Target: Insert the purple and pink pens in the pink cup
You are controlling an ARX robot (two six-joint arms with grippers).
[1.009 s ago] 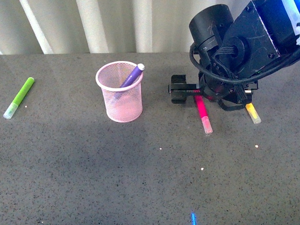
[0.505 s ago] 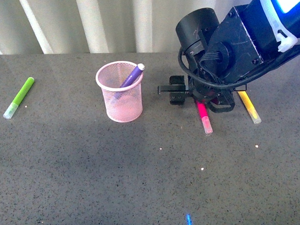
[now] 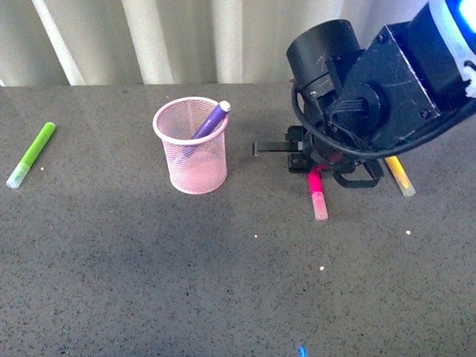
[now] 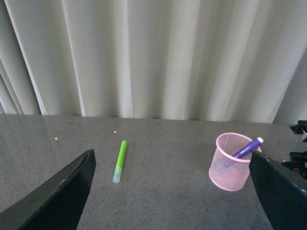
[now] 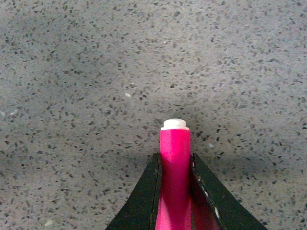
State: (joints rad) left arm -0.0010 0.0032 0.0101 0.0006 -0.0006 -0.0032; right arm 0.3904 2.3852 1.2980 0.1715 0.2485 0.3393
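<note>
The right gripper [image 5: 173, 158] has its jaws clamped on the magenta-pink fat marker [image 3: 318, 194], right of the pale pink wire-mesh cup [image 3: 191, 155] on the grey speckled tabletop [image 3: 147, 269]. The purple marker [image 3: 209, 121] leans inside that cup. The left gripper [image 4: 170, 158] has its jaws spread wide.

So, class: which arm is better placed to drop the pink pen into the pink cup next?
Right. The right gripper is shut on the pink pen; the left gripper is open and holds nothing.

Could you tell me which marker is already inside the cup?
The purple marker: it alone leans inside the pink cup; the others are outside it.
</note>
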